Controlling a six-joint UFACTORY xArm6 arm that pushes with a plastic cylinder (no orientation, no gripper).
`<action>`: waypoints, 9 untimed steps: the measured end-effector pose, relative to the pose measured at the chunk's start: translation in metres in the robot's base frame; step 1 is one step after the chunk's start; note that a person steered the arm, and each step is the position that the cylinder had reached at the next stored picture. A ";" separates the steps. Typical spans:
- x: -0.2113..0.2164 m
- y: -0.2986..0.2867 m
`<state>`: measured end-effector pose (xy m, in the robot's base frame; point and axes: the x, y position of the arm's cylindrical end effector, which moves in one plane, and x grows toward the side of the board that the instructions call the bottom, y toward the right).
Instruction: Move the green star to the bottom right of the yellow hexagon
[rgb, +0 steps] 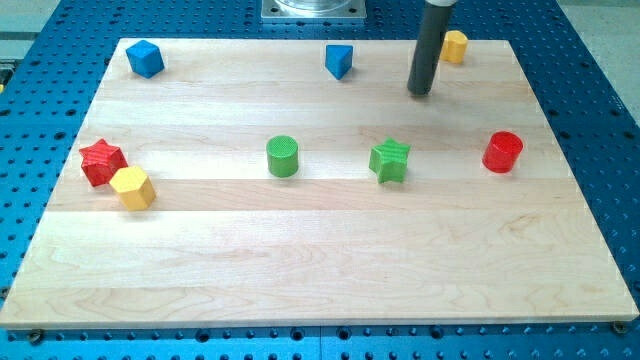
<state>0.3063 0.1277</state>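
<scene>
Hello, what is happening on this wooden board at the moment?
A robot arm's rod pushes coloured blocks around the board. My tip is near the view's top, above and slightly right of the green star, not touching it. The yellow hexagon lies far at the view's left, beside the red star, so the green star is not moved there yet.

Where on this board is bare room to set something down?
Bare: the whole strip below the yellow hexagon, green cylinder, green star and red cylinder. Crowded: the left edge, where the red star touches the hexagon, and around my tip.
</scene>
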 end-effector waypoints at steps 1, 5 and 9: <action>0.036 -0.043; 0.121 -0.022; 0.228 -0.228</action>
<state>0.5347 -0.1005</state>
